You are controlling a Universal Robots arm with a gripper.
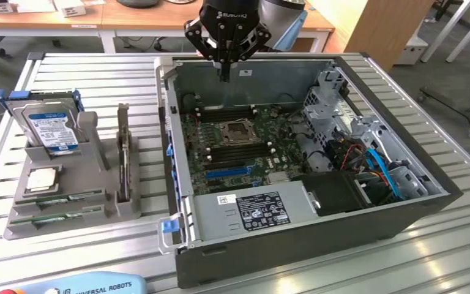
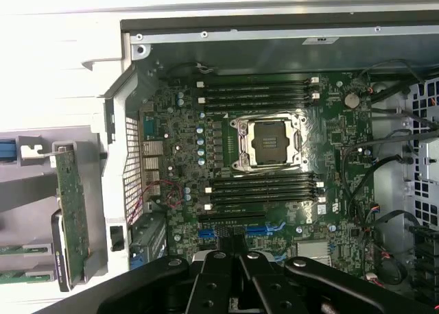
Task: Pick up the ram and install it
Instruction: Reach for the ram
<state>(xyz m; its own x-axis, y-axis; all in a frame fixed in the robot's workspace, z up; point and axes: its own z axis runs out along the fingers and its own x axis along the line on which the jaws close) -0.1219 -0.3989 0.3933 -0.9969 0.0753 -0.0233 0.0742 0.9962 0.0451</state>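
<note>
- Ram point(image 1: 62, 198) lies in the grey holder point(image 1: 22, 229), beside the hard drive point(image 1: 49, 125) and processor chip point(image 1: 41, 179).
- Claw point(image 1: 225, 76) closed, empty, above the open computer case point(image 1: 300, 251).

I count one computer case point(image 1: 300, 245), holding one motherboard point(image 1: 206, 147) with one processor socket point(image 1: 237, 131). Beside the case: one hard drive point(image 1: 49, 125), one processor chip point(image 1: 41, 179), two ram sticks point(image 1: 59, 198) point(image 1: 54, 215), one upright card point(image 1: 123, 162).
</note>
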